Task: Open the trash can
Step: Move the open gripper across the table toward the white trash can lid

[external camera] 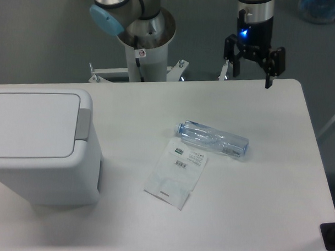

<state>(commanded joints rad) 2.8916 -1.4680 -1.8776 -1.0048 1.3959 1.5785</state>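
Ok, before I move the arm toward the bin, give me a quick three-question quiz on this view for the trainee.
1. True or false: the flat lid of the large boxy white plastic trash can is already raised.
2. Which item lies nearest the clear plastic water bottle lying on its side? A) the thin white plastic packet with a barcode label B) the trash can C) the black two-finger end effector
3. Fill in: the grey push-button tab sits on the ____ edge of the lid in this view.

Key
1. False; the lid lies flat and closed.
2. A; the packet lies right beside the bottle.
3. Right.
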